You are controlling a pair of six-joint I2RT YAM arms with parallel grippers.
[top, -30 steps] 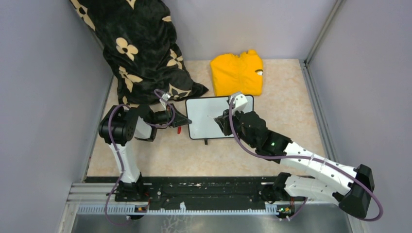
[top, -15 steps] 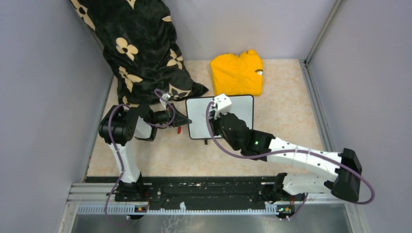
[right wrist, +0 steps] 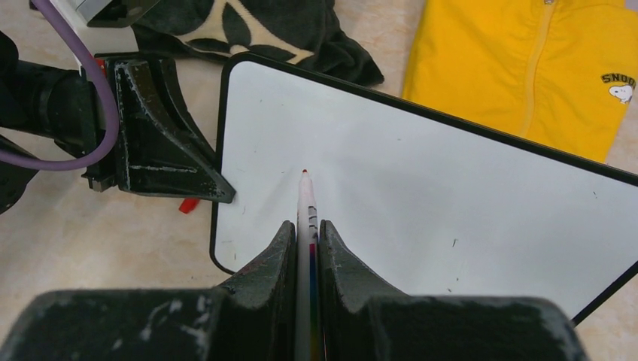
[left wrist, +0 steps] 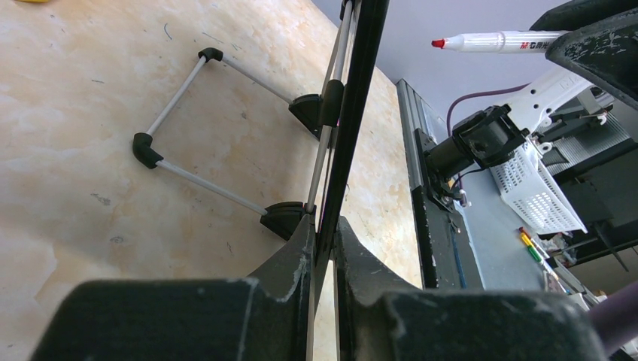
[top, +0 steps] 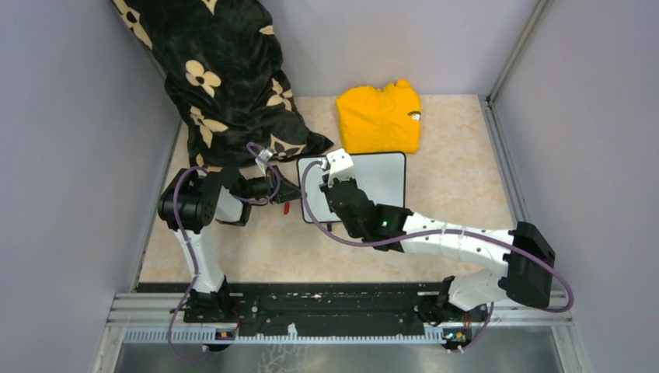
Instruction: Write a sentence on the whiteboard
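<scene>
The whiteboard (top: 382, 177) stands on its wire feet (left wrist: 197, 189) mid-table. My left gripper (top: 298, 193) is shut on its left edge, the black rim (left wrist: 355, 90) pinched between the fingers (left wrist: 290, 252). A white marker pen (right wrist: 307, 207) with a red tip is held in my right gripper (right wrist: 305, 227), which is shut on it. The tip hovers over the left part of the board's face (right wrist: 451, 195). From the left wrist view the marker pen (left wrist: 500, 41) appears to the right of the board's edge. No sentence shows on the white face.
A yellow garment (top: 379, 118) lies just behind the board. A black blanket with beige flowers (top: 225, 78) fills the back left. A small red cap (top: 286, 207) rests on the table by the left gripper. Grey walls close in both sides.
My right arm has swung left across the board, carrying the marker from the right-middle to the left part. The left arm has stayed on the board's edge.
</scene>
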